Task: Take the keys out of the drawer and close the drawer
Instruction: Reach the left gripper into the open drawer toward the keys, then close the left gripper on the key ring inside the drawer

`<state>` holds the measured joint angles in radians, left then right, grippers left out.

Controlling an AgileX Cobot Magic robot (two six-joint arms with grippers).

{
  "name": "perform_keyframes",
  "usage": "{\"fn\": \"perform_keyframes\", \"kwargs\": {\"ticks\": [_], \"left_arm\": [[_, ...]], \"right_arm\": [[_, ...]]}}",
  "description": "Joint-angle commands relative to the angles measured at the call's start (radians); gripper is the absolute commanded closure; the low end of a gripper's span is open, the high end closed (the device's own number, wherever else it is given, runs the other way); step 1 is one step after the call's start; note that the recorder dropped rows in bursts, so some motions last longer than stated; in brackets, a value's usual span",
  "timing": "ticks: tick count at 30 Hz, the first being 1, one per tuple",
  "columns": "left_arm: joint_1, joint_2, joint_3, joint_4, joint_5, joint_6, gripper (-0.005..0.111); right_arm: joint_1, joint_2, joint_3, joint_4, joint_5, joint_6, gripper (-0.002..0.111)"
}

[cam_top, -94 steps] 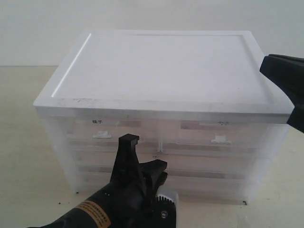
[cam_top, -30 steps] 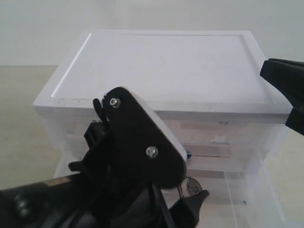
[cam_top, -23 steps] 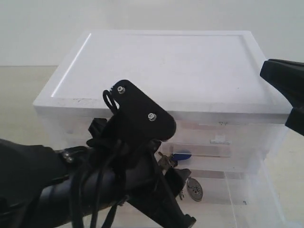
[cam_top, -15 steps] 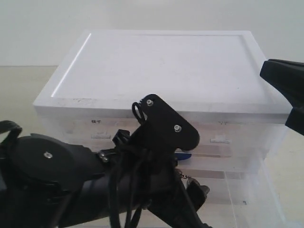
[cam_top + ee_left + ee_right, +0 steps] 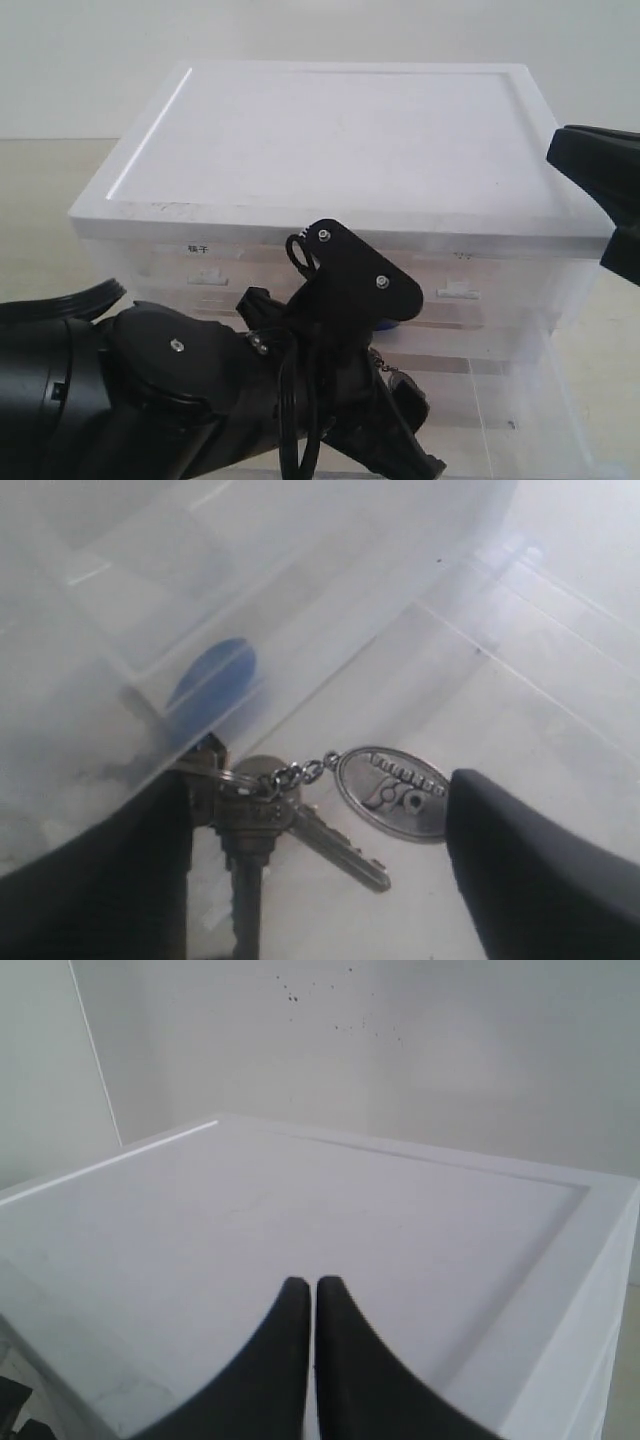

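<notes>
The drawer stands pulled out at the bottom of the white cabinet. My left gripper reaches down into it and is open. In the left wrist view the keys lie flat on the drawer floor between the two black fingers of my left gripper, touching neither. The oval silver tag lies close to one finger. The blue fob shows blurred through a translucent wall. My right gripper hangs shut and empty at the cabinet's right edge; the right wrist view shows my right gripper above the cabinet top.
Two half-width drawers with white tab handles sit shut under the cabinet's top. The bulky left arm fills the lower left of the exterior view and hides the front of the lower drawers. A pale tabletop surrounds the cabinet.
The drawer, shut three seconds ago, now stands open. Over the last second the left arm has shifted slightly right, covering the keys from outside. The right gripper has not moved.
</notes>
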<state>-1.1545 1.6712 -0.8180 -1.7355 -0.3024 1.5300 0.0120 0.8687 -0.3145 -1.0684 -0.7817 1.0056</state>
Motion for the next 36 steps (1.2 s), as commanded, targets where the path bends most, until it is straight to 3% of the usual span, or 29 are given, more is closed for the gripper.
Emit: {"fn": "perform_keyframes", "kwargs": {"ticks": [1, 6, 13, 17, 22, 27, 30, 35, 36], "left_arm": [[0.008, 0.011, -0.003, -0.009, -0.049, -0.050, 0.046], [0.006, -0.035, -0.009, -0.009, -0.029, -0.057, 0.029], [0.006, -0.071, -0.009, -0.009, -0.164, -0.060, 0.029], [0.006, -0.049, -0.009, -0.009, -0.098, -0.075, 0.029], [0.006, 0.010, -0.009, -0.009, -0.215, -0.113, 0.029], [0.008, 0.065, -0.009, -0.009, -0.225, -0.161, 0.030], [0.008, 0.075, -0.009, -0.006, -0.215, -0.176, 0.042], [0.008, 0.075, -0.009, 0.043, -0.072, -0.151, 0.101], [0.008, 0.075, -0.009, 0.052, -0.039, -0.142, 0.101]], "right_arm": [[-0.003, 0.001, -0.004, -0.011, 0.001, 0.006, 0.108], [-0.003, 0.001, -0.004, -0.011, 0.001, 0.008, 0.108], [-0.003, 0.001, -0.004, -0.011, 0.001, 0.008, 0.108], [-0.003, 0.001, -0.004, -0.011, 0.001, 0.008, 0.108], [-0.003, 0.001, -0.004, -0.012, 0.001, 0.009, 0.108], [-0.003, 0.001, -0.004, -0.013, 0.001, 0.012, 0.108], [-0.003, 0.001, -0.004, -0.013, 0.001, 0.012, 0.108], [-0.003, 0.001, -0.004, -0.013, 0.001, 0.012, 0.108], [-0.003, 0.001, -0.004, -0.013, 0.001, 0.012, 0.108]]}}
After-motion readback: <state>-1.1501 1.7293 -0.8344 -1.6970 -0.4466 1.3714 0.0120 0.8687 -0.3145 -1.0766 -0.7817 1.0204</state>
